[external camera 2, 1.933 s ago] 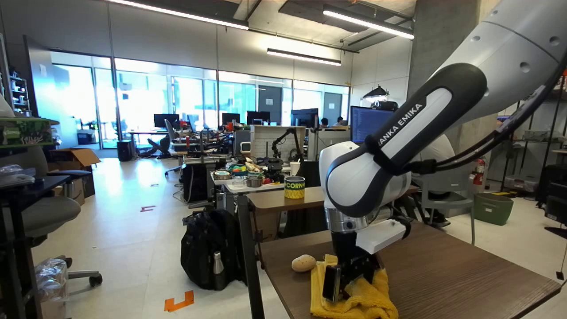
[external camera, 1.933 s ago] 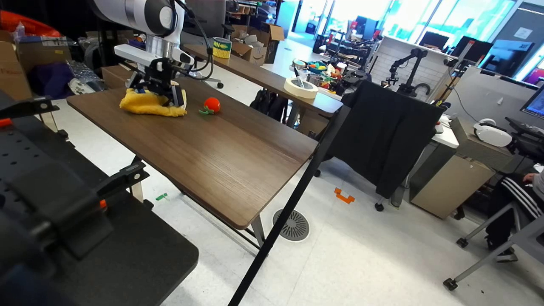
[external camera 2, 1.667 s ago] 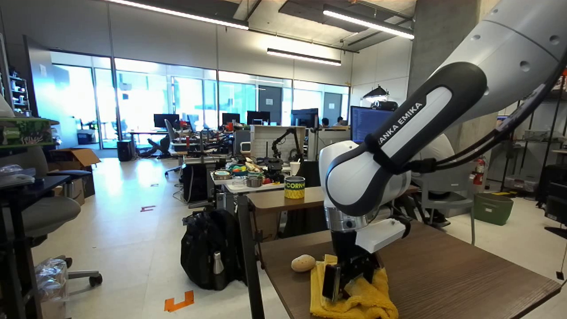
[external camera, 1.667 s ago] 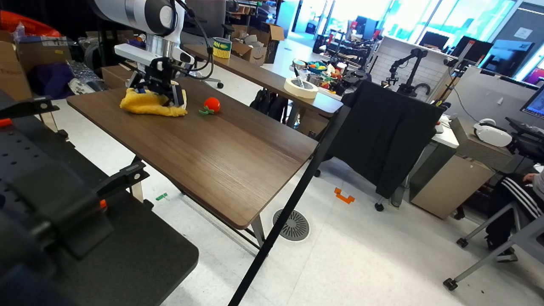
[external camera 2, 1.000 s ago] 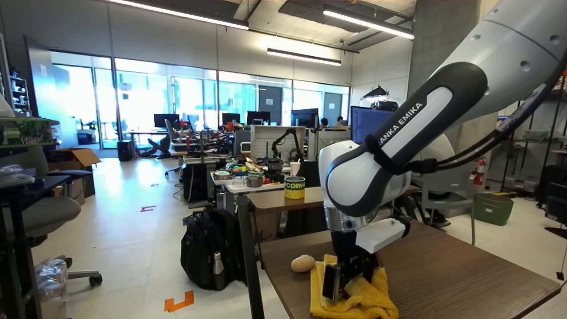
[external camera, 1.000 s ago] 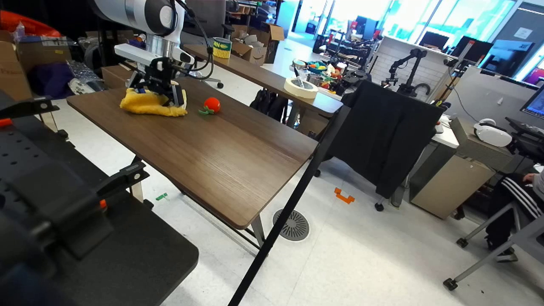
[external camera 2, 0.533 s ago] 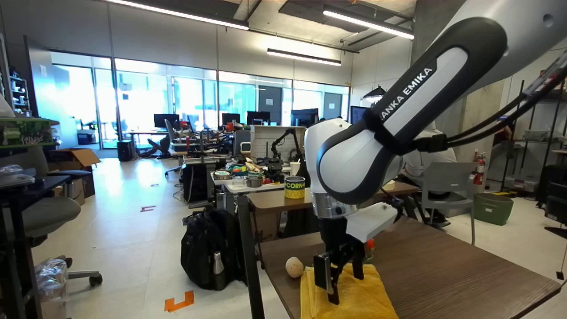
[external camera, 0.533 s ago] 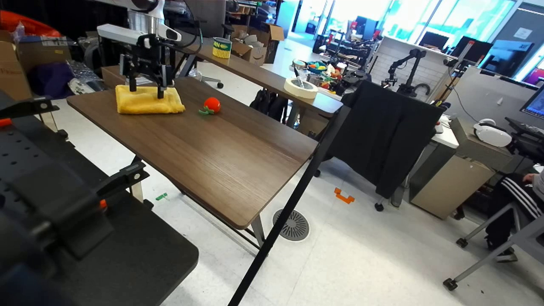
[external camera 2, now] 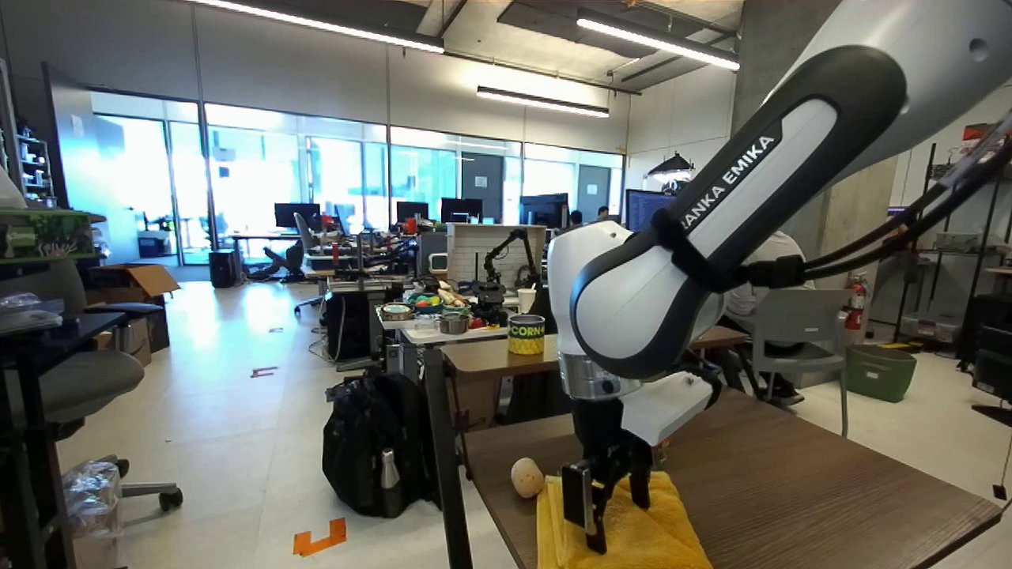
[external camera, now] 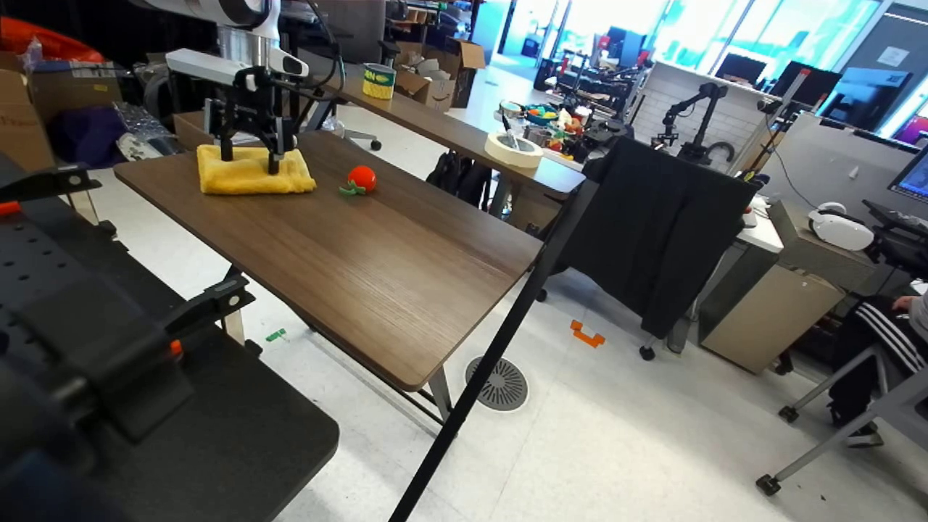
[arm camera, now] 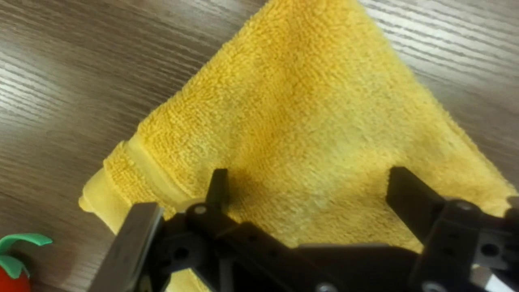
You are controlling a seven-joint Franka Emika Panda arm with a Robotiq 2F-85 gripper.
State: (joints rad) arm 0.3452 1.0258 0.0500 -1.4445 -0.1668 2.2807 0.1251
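Note:
A folded yellow towel (external camera: 217,177) lies on the brown table (external camera: 348,254); it also shows in the wrist view, where the towel (arm camera: 292,101) fills most of the picture. My gripper (external camera: 250,164) points down over it. In the wrist view the gripper (arm camera: 309,174) stands wide open, nothing between its fingers (arm camera: 409,198) but the towel's surface below. Whether the fingertips touch the cloth I cannot tell. A red tomato (external camera: 362,178) with green leaves sits beside the towel. A pale speckled egg-shaped object (external camera 2: 527,478) rests by the towel's edge in an exterior view.
Behind the table runs a narrower shelf-like table with a corn can (external camera 2: 526,335) and a cream ring-shaped roll (external camera: 512,151). A black backpack (external camera 2: 379,450) stands on the floor. A black pole (external camera: 493,348) rises beside the table's end.
About a second ago the gripper was low in the bunched towel. Since then it has risen and the towel lies flatter; the egg-shaped object has turned. Over the last half second the gripper sank slightly.

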